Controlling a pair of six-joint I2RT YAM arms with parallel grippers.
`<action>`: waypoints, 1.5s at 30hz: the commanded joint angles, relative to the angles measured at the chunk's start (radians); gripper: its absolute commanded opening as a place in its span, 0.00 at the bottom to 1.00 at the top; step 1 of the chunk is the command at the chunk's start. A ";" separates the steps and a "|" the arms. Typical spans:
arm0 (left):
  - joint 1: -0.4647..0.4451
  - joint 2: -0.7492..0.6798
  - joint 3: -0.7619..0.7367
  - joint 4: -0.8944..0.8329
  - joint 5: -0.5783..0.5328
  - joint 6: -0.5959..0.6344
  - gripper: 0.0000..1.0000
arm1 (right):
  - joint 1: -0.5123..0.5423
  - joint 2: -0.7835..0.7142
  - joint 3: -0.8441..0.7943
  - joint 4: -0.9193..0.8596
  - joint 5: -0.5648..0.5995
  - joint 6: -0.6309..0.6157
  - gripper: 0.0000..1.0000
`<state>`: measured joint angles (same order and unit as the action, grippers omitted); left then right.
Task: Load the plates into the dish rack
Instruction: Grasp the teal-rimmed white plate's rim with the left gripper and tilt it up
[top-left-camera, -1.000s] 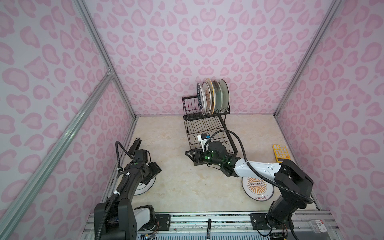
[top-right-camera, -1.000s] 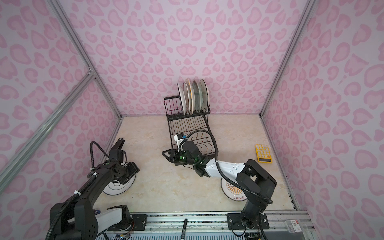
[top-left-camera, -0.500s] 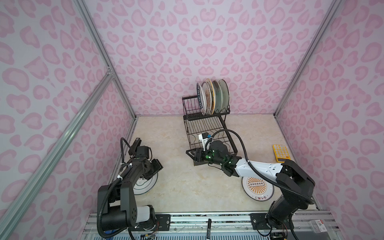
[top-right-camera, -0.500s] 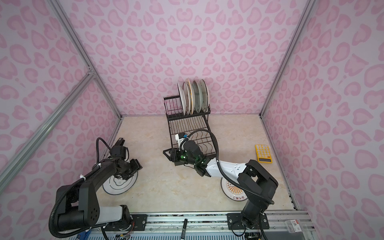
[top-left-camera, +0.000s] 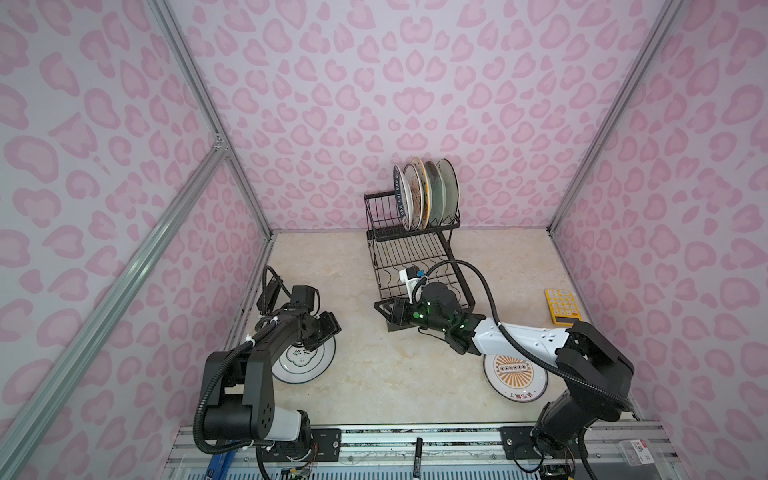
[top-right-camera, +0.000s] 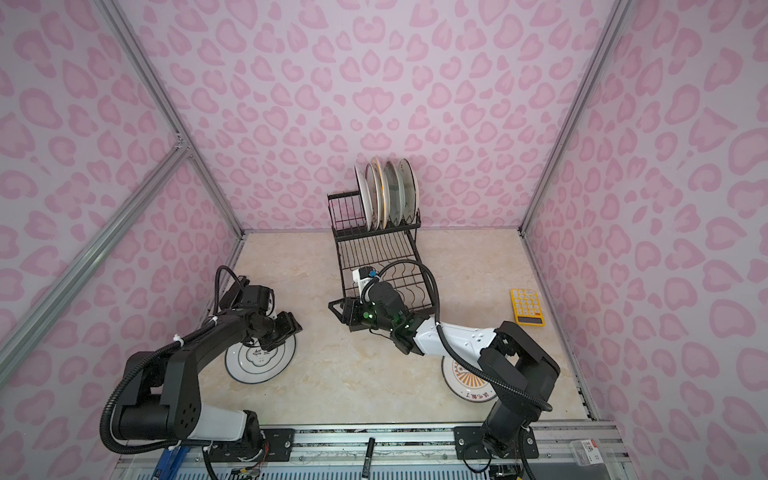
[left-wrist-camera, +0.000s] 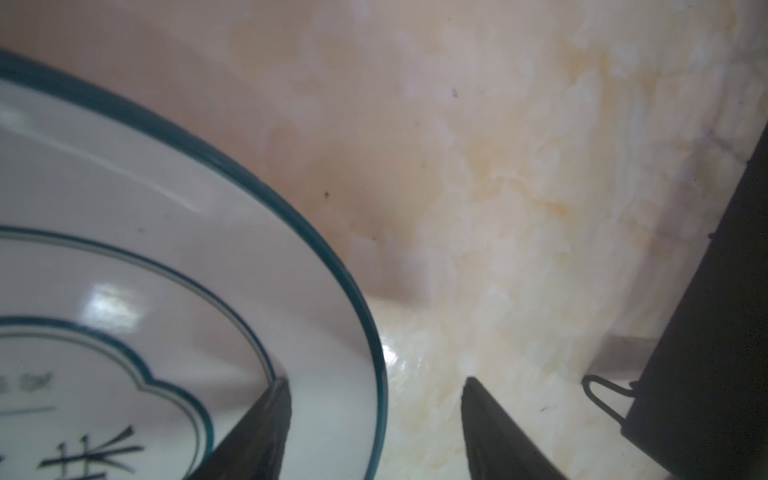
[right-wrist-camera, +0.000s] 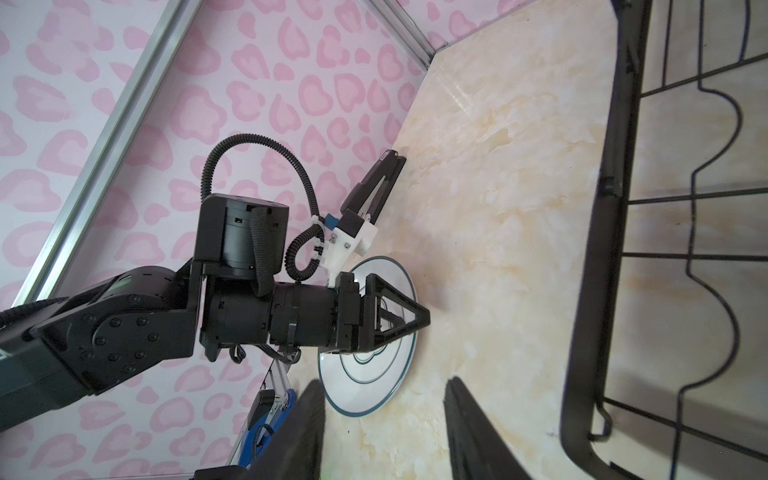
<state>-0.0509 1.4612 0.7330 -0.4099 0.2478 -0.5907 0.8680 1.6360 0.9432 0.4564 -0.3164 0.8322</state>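
A white plate (top-left-camera: 305, 362) (top-right-camera: 261, 362) with a teal rim lies flat on the table at the left. My left gripper (top-left-camera: 328, 330) (top-right-camera: 291, 326) hovers open at its far right edge. In the left wrist view the gripper (left-wrist-camera: 377, 380) straddles the plate (left-wrist-camera: 145, 249) at its rim, one finger above the plate, one above the table. My right gripper (top-left-camera: 388, 313) (top-right-camera: 343, 311) (right-wrist-camera: 385, 381) is open and empty by the front left corner of the dish rack (top-left-camera: 415, 253) (top-right-camera: 374, 249) (right-wrist-camera: 598, 249). Several plates (top-left-camera: 424, 195) (top-right-camera: 384, 193) stand in its upper tier. An orange-sunburst plate (top-left-camera: 515, 374) (top-right-camera: 469, 384) lies partly under the right arm.
A yellow calculator (top-left-camera: 563, 305) (top-right-camera: 527, 306) lies near the right wall. A black marker (top-left-camera: 417, 453) rests on the front rail. Pink patterned walls close in the table on three sides. The left arm (right-wrist-camera: 249, 291) shows in the right wrist view.
My left gripper has swung right to the white plate's far right rim and its jaws have narrowed slightly. The right arm has stayed still.
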 joint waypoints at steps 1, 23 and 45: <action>-0.035 0.035 0.019 0.046 0.027 -0.038 0.67 | -0.007 -0.011 -0.014 -0.017 0.025 -0.022 0.47; -0.081 0.078 0.091 0.042 0.012 -0.046 0.66 | -0.020 -0.049 -0.038 -0.047 0.053 -0.039 0.47; 0.042 -0.256 0.058 -0.075 -0.103 -0.005 0.67 | 0.192 0.130 -0.007 0.056 0.137 0.288 0.51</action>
<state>-0.0338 1.2461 0.8082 -0.4755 0.1738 -0.6018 1.0431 1.7298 0.9287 0.4702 -0.1986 1.0214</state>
